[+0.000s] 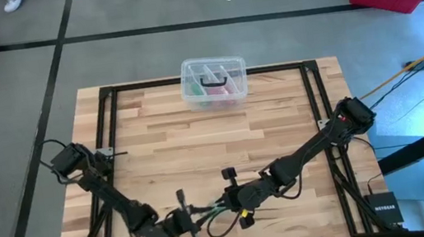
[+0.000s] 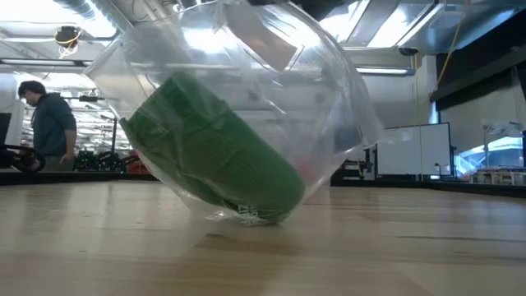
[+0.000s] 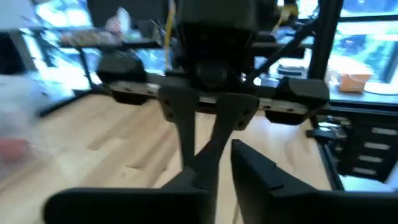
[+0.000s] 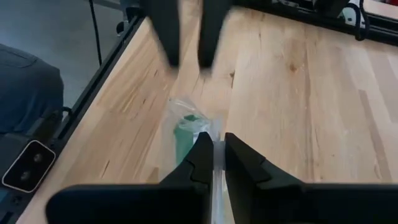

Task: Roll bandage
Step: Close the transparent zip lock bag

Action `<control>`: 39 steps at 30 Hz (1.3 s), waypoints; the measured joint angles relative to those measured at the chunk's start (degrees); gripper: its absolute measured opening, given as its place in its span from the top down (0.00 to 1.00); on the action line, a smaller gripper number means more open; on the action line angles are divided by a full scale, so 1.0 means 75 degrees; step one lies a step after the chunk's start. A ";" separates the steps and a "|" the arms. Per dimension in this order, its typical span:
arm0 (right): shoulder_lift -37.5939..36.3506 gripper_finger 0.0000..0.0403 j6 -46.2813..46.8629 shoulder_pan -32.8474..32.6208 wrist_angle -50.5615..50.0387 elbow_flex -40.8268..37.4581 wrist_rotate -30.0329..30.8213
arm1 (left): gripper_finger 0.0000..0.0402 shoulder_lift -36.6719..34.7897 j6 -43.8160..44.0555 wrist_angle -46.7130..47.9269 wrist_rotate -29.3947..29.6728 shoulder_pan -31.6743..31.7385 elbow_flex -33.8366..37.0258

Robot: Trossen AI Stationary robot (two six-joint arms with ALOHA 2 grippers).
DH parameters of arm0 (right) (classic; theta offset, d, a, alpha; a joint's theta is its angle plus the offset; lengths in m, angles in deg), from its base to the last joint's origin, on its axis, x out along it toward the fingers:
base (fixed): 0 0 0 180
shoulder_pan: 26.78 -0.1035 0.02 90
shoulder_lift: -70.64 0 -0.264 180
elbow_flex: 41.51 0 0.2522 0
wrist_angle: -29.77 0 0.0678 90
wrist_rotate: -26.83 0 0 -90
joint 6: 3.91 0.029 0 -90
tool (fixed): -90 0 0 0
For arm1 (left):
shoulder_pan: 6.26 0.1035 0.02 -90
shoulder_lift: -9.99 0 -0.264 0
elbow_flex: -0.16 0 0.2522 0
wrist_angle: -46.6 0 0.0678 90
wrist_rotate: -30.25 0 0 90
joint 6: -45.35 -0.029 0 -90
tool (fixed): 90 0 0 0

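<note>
1. Table [image 1: 279, 125]: a pale wooden top in a dark frame. The clear box [image 1: 214, 82] sits at the middle of its far edge. All the work is at the opposite edge, well apart from the box.
2. Arms: the left arm [image 1: 110, 195] and the right arm [image 1: 308, 148] both reach inward and nearly meet straight across the table from the box.
3. Wrapper [image 2: 329, 99]: a clear plastic packet hangs between the two grippers, far from the box. It is tilted, with one lower corner just above the wood.
4. Bandage [image 2: 214, 148]: a bright green wad, sealed inside the wrapper. None of the strip is drawn out.
5. Right gripper [image 4: 214, 149]: its fingers are narrowed almost to touching and pinch one end of the wrapper, with the bandage just beyond their tips.
6. Left gripper [image 4: 189, 62]: it faces the right gripper from the other side of the packet. Its fingers are narrowly parted and nothing shows between them.
7. Progress: the job looks barely begun. The packet is gripped but appears unopened. Judging by this, the bandage still has to be freed from the plastic, laid out, and rolled.
</note>
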 joint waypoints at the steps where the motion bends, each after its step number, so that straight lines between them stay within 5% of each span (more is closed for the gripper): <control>1: 0.0000 0.94 0.0004 0.0000 -0.0003 -0.0001 0.0000 | 0.89 -0.0001 0.0211 0.0179 -0.0328 0.0135 0.0000; 6: -0.0001 0.94 0.0007 0.0000 -0.0092 -0.0003 -0.0001 | 0.75 -0.0006 0.1103 0.1405 -0.1254 0.0605 0.0003; 13: 0.0000 0.94 0.0006 0.0000 -0.0113 -0.0003 -0.0003 | 0.71 -0.0162 0.0791 0.1562 -0.1289 0.0559 0.0006; 21: -0.0006 0.94 0.0003 0.0000 -0.0008 0.0014 -0.0003 | 0.75 -0.0478 0.1526 0.2937 -0.1193 0.0479 0.0006; 32: -0.0006 0.94 0.0000 0.0003 -0.0023 0.0012 -0.0003 | 0.77 -0.0481 0.1721 0.2897 -0.1710 0.0757 0.0006; 39: -0.0006 0.94 0.0006 0.0000 -0.0085 0.0012 -0.0018 | 0.98 -0.0487 0.1483 0.2858 -0.1786 0.0879 0.0006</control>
